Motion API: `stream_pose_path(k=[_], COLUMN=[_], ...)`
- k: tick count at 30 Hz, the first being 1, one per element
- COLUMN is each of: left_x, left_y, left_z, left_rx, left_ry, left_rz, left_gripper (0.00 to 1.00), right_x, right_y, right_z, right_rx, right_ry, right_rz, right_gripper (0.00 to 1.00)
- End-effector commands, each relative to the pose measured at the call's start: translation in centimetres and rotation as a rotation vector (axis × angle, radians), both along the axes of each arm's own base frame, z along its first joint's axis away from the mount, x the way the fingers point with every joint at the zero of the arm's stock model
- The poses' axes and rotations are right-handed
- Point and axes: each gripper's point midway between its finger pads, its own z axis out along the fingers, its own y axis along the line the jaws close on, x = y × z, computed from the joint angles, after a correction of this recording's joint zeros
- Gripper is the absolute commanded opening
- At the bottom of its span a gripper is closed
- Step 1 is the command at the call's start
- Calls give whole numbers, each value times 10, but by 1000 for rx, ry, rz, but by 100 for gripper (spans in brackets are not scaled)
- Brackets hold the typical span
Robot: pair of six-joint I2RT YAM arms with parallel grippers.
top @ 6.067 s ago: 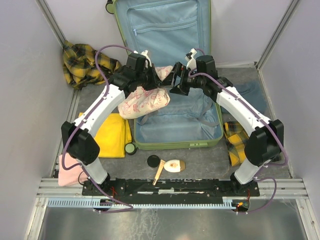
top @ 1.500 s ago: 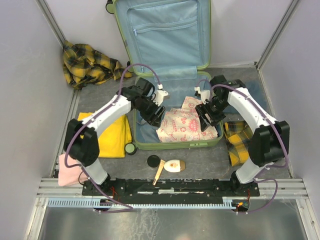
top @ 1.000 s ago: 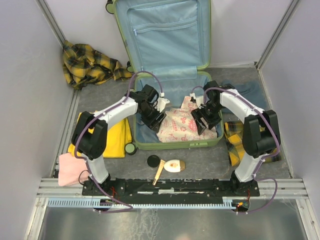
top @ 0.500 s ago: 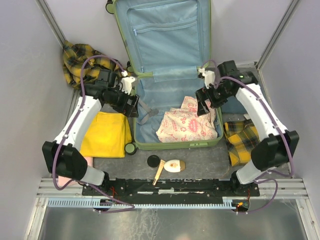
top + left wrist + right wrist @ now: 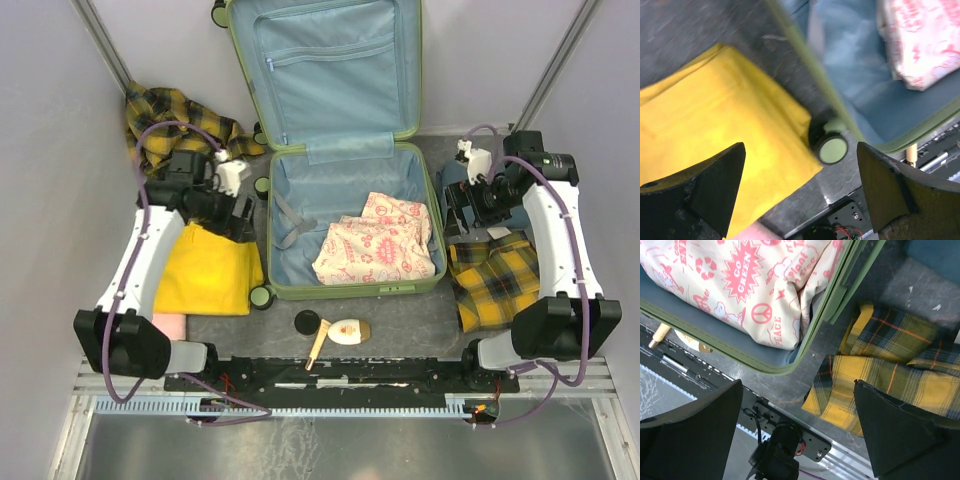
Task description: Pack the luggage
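The luggage [image 5: 300, 291] lies open on the floor, its lime-green shell down and its blue-lined lid [image 5: 330, 70] upright at the back. A white cloth with pink print [image 5: 375, 250] lies in its near right corner, with nothing holding it. My left gripper [image 5: 232, 215] hangs open just left of the luggage, over a folded yellow cloth [image 5: 205, 275]. In the left wrist view the yellow cloth [image 5: 715, 115] and a luggage wheel [image 5: 832, 149] lie below the empty gripper [image 5: 800, 190]. My right gripper [image 5: 462, 210] is open to the right of the luggage, above a yellow plaid cloth [image 5: 890, 375].
A second plaid cloth [image 5: 175, 120] is heaped at the back left. A pink cloth [image 5: 165, 328] lies by the left arm's base. A black round lid [image 5: 307, 323] and a pale bottle [image 5: 348, 331] sit in front of the luggage. A blue garment [image 5: 455, 182] lies far right.
The left gripper has let go of the printed cloth and opened wide. Both arms have swung outward from the luggage, the left over the yellow cloth and the right over the plaid cloth.
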Motion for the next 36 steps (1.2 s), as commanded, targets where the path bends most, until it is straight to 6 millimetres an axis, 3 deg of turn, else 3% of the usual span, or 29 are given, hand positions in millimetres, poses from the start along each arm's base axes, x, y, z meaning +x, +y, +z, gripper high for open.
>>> stream_pose_path(k=[1, 4, 8, 11, 13, 22, 28, 32, 36], left_x=[-19, -48, -89, -107, -103, -48, -6, 30, 72], left_y=[64, 111, 152, 166, 166, 151, 156, 162, 166], left_z=[2, -16, -51, -80, -93, -148, -179, -189, -186], left_rx=[108, 173, 262, 321, 318, 261, 240, 214, 188], left_ry=[-11, 68, 201, 260, 245, 212, 224, 224, 203], left_rz=[103, 153, 156, 151, 155, 307, 419, 462, 448], left_gripper=[97, 95, 88, 83, 83, 81, 81, 79, 79], right_x=[-17, -19, -21, -22, -22, -22, -20, -15, -12], right_y=[4, 7, 10, 11, 13, 13, 12, 12, 13], right_z=[5, 4, -1, -3, -4, -11, -15, -15, -16], right_rx=[18, 36, 54, 62, 73, 75, 72, 74, 82], right_ry=[-29, -25, -12, -4, 2, 21, 30, 33, 38], right_rz=[32, 26, 26, 26, 25, 15, 8, 3, -2], right_gripper=[100, 100, 100, 100, 100, 100, 100, 100, 100])
